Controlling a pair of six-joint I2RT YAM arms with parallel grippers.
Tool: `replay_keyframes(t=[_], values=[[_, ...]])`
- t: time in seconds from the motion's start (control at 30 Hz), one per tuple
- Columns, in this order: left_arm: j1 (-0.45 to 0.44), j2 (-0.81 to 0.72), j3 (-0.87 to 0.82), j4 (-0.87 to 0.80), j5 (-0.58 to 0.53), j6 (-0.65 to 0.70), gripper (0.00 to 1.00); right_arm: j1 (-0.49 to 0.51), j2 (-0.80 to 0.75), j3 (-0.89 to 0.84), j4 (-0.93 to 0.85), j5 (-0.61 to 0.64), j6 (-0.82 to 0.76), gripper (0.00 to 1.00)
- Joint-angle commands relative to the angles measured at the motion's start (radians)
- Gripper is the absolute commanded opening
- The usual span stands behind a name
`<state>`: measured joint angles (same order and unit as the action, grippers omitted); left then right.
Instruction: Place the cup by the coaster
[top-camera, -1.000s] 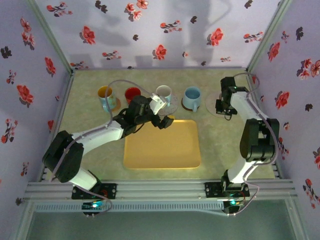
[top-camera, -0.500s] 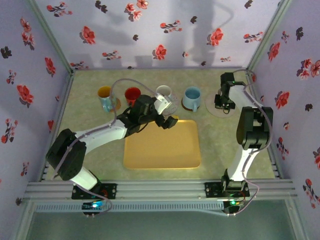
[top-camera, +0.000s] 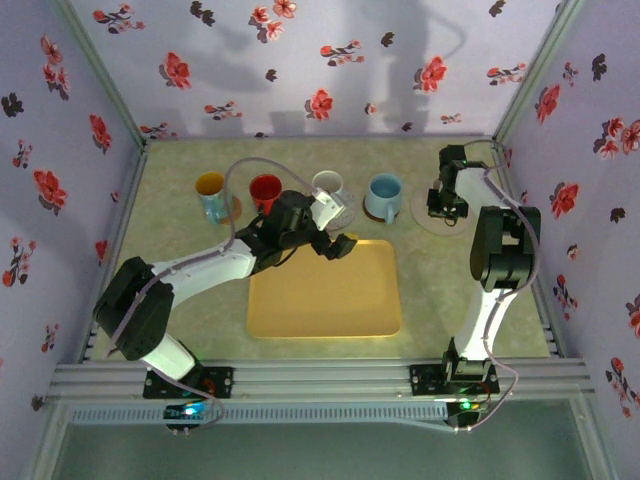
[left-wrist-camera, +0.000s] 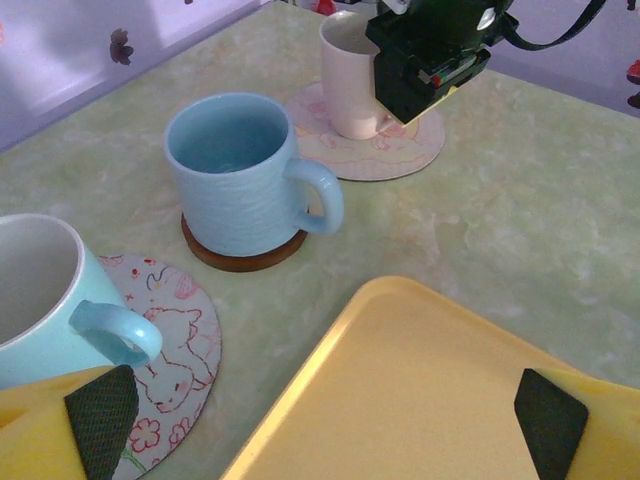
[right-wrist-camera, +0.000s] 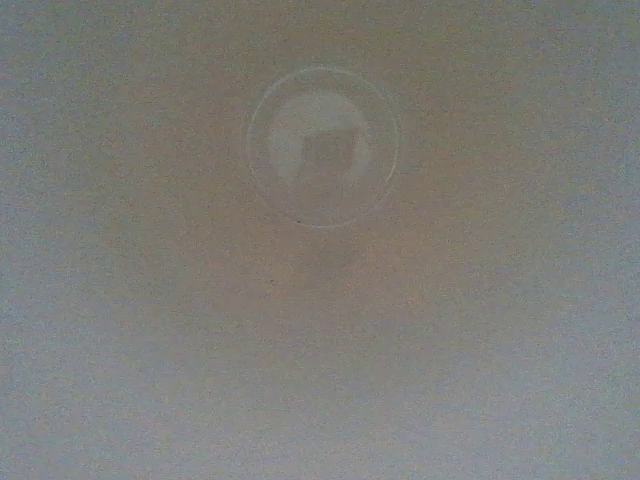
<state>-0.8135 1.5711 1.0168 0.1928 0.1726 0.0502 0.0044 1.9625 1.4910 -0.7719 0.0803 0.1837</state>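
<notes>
Green counter, far right: cup (left-wrist-camera: 350, 75) sits on coaster (left-wrist-camera: 412, 155); right claw (left-wrist-camera: 430, 55) against it, grip unclear, withdrawal pending; left claw (top-camera: 340, 246) wide.

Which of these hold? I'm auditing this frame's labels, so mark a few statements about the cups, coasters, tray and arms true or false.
1. The blue cup stands on a brown coaster. True.
2. A cup stands on the yellow tray. False: nothing lies on the tray; the cups stand on the table beyond it.
3. The right gripper is at the cream cup, which stands on a pink coaster. True.
4. The left gripper grips the blue cup. False: its jaws stand wide apart over the tray's edge, holding nothing.
</notes>
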Motion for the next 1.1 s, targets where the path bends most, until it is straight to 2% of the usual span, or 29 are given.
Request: replay_keyframes(t=[0.0,0.43,0.67,0.77,0.83,1.07], values=[[-0.01,0.016,0.045,-0.018,-0.018,-0.015,1.0,-0.004,-0.002,0.031,-0.009,0.007,0.0,0.16],[-0.018,0.013,0.063,-0.059,-0.031,-0.007,1.0,-0.004,-0.054,0.0,-0.009,0.006,0.003,0.4],[-0.019,-0.002,0.09,-0.088,-0.041,0.0,1.0,-0.003,-0.163,-0.049,-0.001,0.004,0.015,0.52],[-0.02,-0.023,0.126,-0.139,-0.061,0.019,1.0,0.002,-0.248,-0.082,0.017,0.013,0.026,0.65],[-0.021,-0.041,0.138,-0.151,-0.082,0.032,1.0,0.005,-0.301,-0.096,0.018,0.025,0.029,0.78],[-0.019,-0.088,0.197,-0.15,-0.221,0.052,1.0,0.03,-0.49,-0.136,0.044,0.063,0.022,1.0]])
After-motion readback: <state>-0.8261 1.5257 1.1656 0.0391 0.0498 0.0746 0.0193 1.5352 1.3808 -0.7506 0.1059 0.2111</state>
